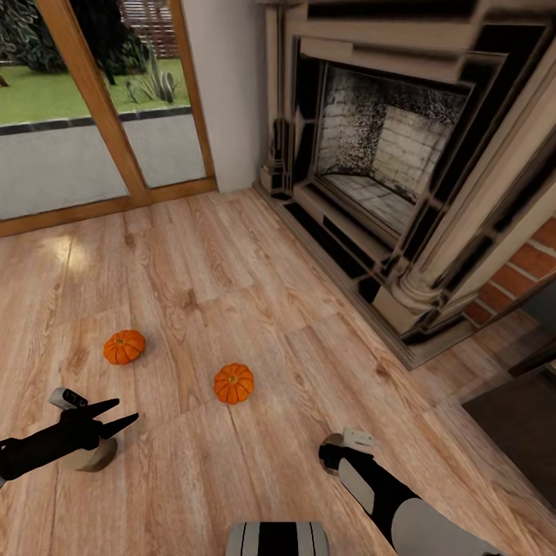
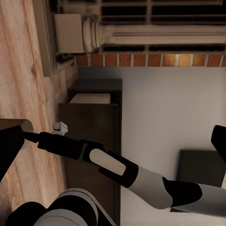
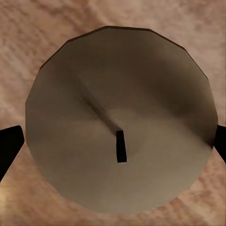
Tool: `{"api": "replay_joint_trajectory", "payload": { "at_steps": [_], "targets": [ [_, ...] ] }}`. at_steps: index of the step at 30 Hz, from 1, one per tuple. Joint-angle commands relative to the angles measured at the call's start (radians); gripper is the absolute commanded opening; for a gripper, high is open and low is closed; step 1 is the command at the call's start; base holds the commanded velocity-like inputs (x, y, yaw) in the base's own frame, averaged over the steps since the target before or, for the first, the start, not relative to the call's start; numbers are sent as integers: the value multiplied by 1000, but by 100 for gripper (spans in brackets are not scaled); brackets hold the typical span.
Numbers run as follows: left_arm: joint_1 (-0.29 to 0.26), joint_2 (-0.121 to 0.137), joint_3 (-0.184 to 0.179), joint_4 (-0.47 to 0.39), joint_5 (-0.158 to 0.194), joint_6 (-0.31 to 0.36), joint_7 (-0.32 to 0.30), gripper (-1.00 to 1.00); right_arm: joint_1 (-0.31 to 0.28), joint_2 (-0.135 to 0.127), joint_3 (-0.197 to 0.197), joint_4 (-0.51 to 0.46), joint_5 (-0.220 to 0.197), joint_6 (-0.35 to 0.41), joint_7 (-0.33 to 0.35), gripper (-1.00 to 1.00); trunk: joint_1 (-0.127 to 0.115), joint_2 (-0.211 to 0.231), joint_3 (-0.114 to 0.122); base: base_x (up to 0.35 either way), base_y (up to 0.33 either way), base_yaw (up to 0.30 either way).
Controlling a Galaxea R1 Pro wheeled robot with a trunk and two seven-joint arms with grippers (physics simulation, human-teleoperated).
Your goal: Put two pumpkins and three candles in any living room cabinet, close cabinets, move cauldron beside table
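Left end effector point(image 1: 123, 413) hung low over the floor point(image 1: 232, 255) with its two dark fingers spread apart and nothing between them; a pale round candle point(image 1: 86, 455) sat just under it. Our right end effector point(image 3: 113, 136) pointed straight down at another candle point(image 3: 120, 117), seen from above as a tan disc with a short black wick. Black fingertips point(image 3: 9, 148) showed at either side of that disc, released and wide of it, though we could not tell whether they touched its edge. From the head we saw the right wrist point(image 1: 347, 448) low over the floor, covering most of that candle. Two pumpkins lay on the floor ahead of the arms, one point(image 1: 124, 347) toward the left, the other point(image 1: 233, 383) nearer the middle, well apart. Beyond them stood the fireplace point(image 1: 386, 154). Our left wrist camera showed the cabinet point(image 2: 94, 122) against the wall.
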Motion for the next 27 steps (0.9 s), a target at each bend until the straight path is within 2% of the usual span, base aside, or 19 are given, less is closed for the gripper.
{"api": "replay_joint_trajectory", "payload": {
  "at_steps": [1, 8, 9, 25, 27],
  "targets": [
    [0, 0, 0, 0, 2, 11, -3, 100, 0, -2, 7, -1, -3, 6, -10, 100, 0, 0, -1, 0, 0, 0],
    [0, 0, 0, 0, 3, 11, -3, 100, 0, -2, 7, -1, -2, 4, -11, 100, 0, 0, -1, 0, 0, 0],
    [0, 0, 0, 0, 3, 11, -3, 100, 0, -2, 7, -1, -3, 4, -11, -100, 0, 0, -1, 0, 0, 0],
    [0, 0, 0, 0, 2, 11, -3, 100, 0, -2, 7, -1, 2, 4, -10, -100, 0, 0, -1, 0, 0, 0],
    [0, 0, 0, 0, 2, 11, -3, 100, 0, -2, 7, -1, 2, 4, -10, -100, -1, 0, 7, 0, 0, 0]
  ]
}}
